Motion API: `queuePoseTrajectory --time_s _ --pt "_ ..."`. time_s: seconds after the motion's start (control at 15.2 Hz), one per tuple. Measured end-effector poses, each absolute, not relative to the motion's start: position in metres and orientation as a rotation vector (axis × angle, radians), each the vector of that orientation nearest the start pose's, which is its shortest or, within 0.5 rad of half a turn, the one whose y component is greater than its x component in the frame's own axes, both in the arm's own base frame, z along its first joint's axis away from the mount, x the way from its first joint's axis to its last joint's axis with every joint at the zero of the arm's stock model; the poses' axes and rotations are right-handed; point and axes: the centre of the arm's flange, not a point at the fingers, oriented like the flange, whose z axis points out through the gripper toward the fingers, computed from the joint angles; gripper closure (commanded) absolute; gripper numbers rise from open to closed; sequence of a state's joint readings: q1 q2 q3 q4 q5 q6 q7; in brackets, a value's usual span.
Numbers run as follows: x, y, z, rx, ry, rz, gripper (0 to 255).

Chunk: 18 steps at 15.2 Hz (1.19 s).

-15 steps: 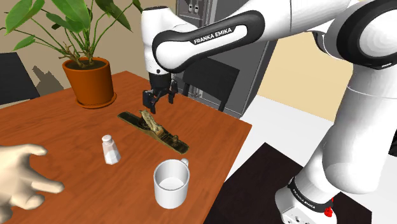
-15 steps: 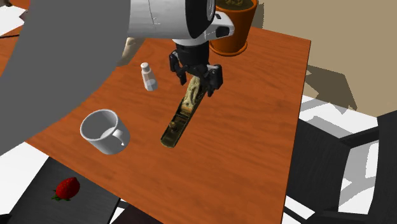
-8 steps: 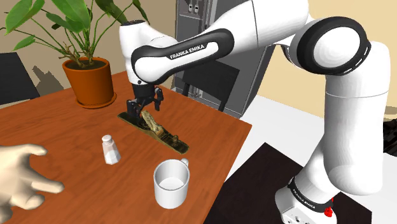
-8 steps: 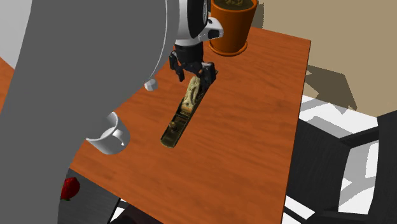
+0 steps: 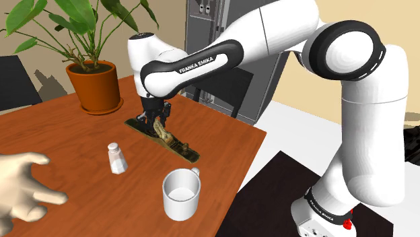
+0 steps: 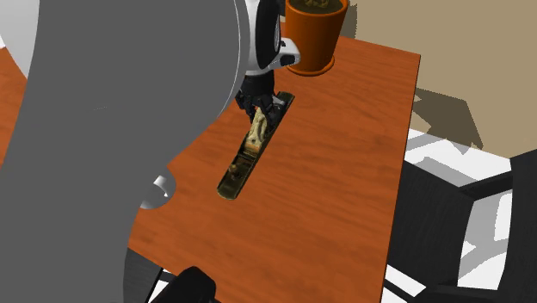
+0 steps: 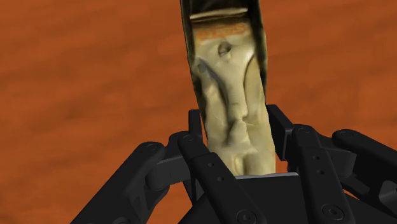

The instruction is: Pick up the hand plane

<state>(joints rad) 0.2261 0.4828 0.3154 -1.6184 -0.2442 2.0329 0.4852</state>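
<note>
On the reddish-brown table [image 5: 67,134], the orange plant pot [image 5: 94,86] with its broad green leaves serves as the marker for everything else. The white arm [image 5: 269,34] arches over from the shoulder view's right and comes down just to the right of the pot in that view. A pale model hand [image 5: 23,188] lies well apart from the pot, at the table's near edge. The hand plane [image 5: 176,145], long, dark and brassy, lies flat near the pot, one end pointing toward it and the other away. A white mug [image 5: 182,195] stands farther from the pot than the plane, and a small white shaker [image 5: 117,159] stands between pot and mug. The gripper [image 7: 235,114] sits on the plane's pot-side half, its black fingers [image 7: 196,127] pressed against both sides of the pale handle, clasping it
</note>
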Motion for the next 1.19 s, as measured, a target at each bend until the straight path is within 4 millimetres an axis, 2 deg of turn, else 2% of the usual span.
queuePoseTrajectory --time_s 0.59,1.19 --pt "0.597 0.313 0.354 -3.215 -0.225 0.000 255" --pt "0.598 0.313 0.399 -3.215 -0.224 0.000 255"
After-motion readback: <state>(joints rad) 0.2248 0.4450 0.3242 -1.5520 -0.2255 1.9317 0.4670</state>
